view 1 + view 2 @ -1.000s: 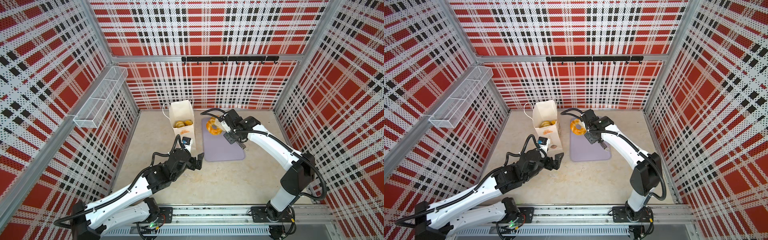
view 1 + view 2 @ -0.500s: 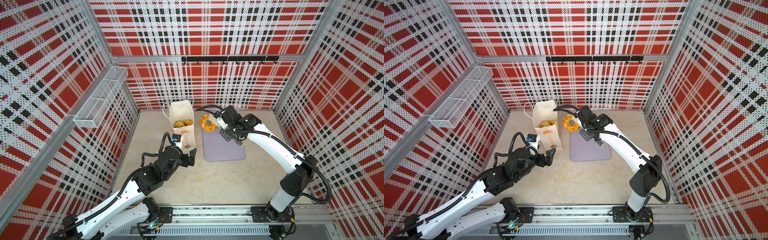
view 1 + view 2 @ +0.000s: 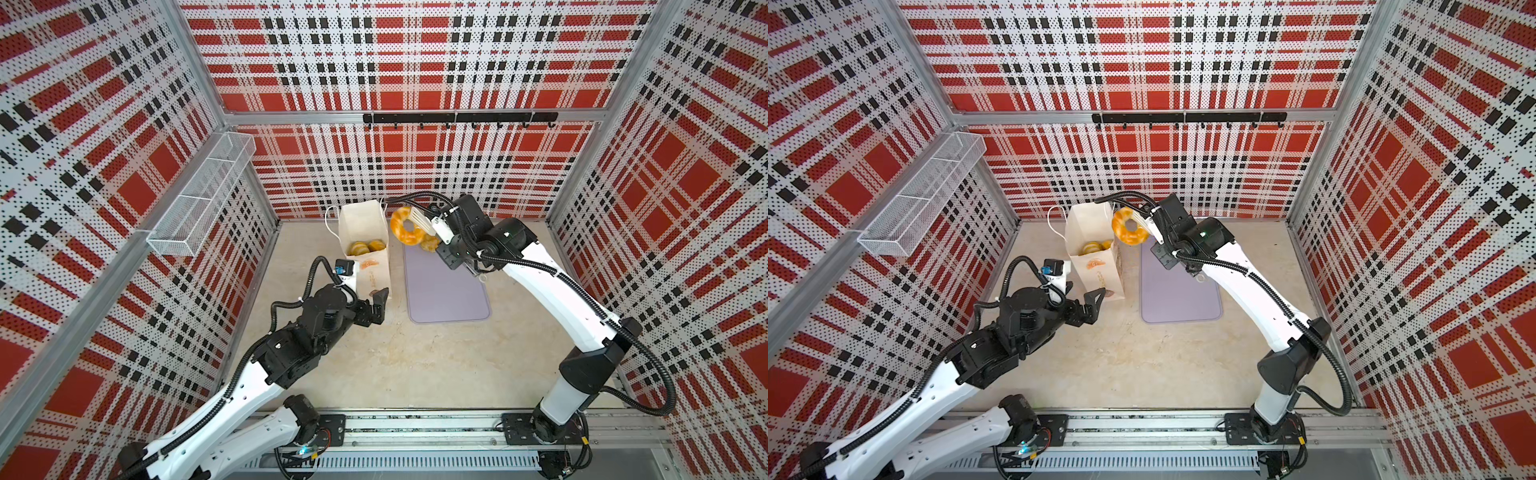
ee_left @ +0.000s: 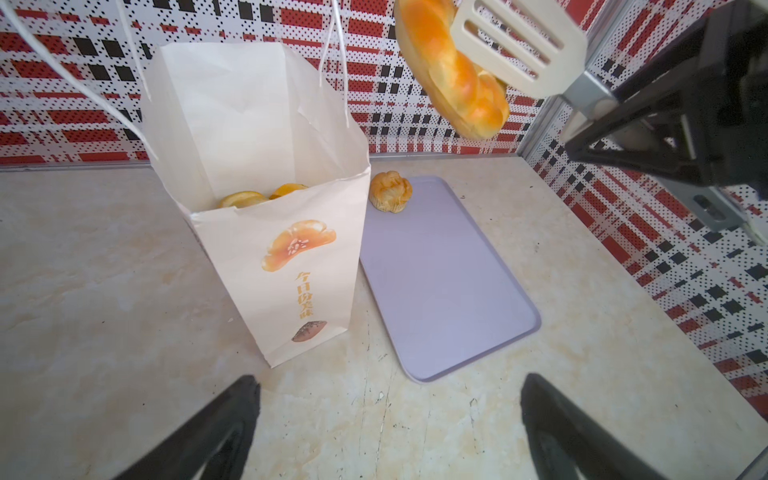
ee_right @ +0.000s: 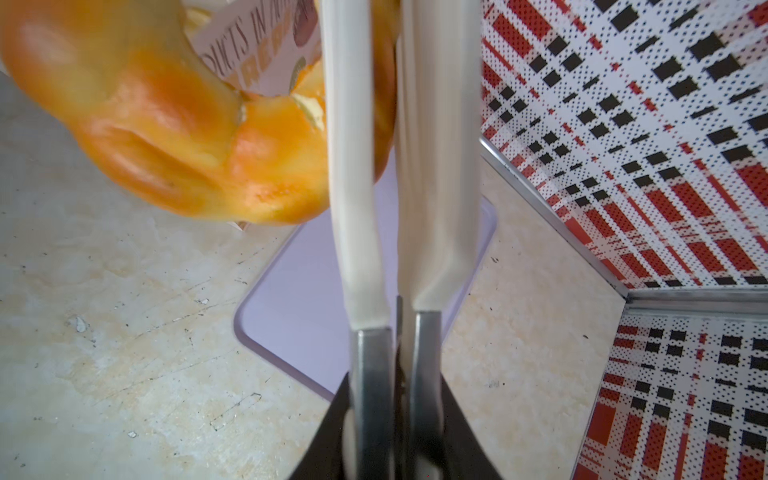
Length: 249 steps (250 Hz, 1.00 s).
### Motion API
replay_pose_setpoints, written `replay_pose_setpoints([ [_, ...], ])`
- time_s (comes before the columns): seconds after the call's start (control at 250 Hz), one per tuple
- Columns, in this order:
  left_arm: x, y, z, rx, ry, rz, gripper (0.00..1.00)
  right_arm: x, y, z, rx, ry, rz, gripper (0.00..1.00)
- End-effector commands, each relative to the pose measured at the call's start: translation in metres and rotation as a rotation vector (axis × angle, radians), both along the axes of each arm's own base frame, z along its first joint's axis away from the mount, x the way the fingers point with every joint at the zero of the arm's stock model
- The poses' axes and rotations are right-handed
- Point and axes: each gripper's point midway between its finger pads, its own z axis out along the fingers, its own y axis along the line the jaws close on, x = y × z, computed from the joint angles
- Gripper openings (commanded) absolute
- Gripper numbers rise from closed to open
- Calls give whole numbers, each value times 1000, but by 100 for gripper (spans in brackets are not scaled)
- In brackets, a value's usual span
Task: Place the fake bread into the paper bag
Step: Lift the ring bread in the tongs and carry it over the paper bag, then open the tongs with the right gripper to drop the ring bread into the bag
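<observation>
The paper bag (image 3: pixel 362 224) stands open at the back, cream-white with an orange print (image 4: pixel 297 245); golden fake bread (image 3: pixel 365 248) lies inside it. My right gripper (image 3: pixel 444 229) is shut on cream slotted tongs (image 4: pixel 519 45). The tongs clamp a ring doughnut (image 3: pixel 404 230) in the air, just right of the bag's mouth and above the lilac tray (image 3: pixel 444 291). The right wrist view shows the doughnut (image 5: pixel 166 137) pinched between the tong blades (image 5: pixel 357 166). One small pastry (image 4: pixel 390 192) sits on the tray's far corner. My left gripper (image 3: pixel 380 304) hangs open and empty in front of the bag.
A white wire-mesh basket (image 3: pixel 199 199) hangs on the left wall. A black hook rail (image 3: pixel 457 118) runs along the back wall. Plaid walls close in three sides of the stone-look table (image 3: pixel 415 365).
My right arm has carried the doughnut in the tongs up and leftward from over the tray to beside the bag's mouth. My left arm has drawn back slightly to the left.
</observation>
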Motion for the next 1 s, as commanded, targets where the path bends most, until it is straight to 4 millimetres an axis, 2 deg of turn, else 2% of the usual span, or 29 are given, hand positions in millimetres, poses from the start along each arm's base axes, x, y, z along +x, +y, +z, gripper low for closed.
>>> replay_pose_setpoints([
  [0.0,-1,6,17,-34,-29,-5,99,9,17,19,27,-67,32,28],
  [0.236,1,27,18,-61,-27,53,99,13,50,44,61,-161,106,29],
  [0.44,3,39,14,-83,-1,88,99,19,73,51,81,-214,124,29],
  [0.672,6,47,6,-103,35,113,99,27,101,48,106,-280,121,30],
  [0.868,6,53,0,-101,50,134,99,38,110,47,91,-316,98,30],
  [0.993,5,55,-3,-107,55,139,99,44,113,39,63,-330,80,30],
])
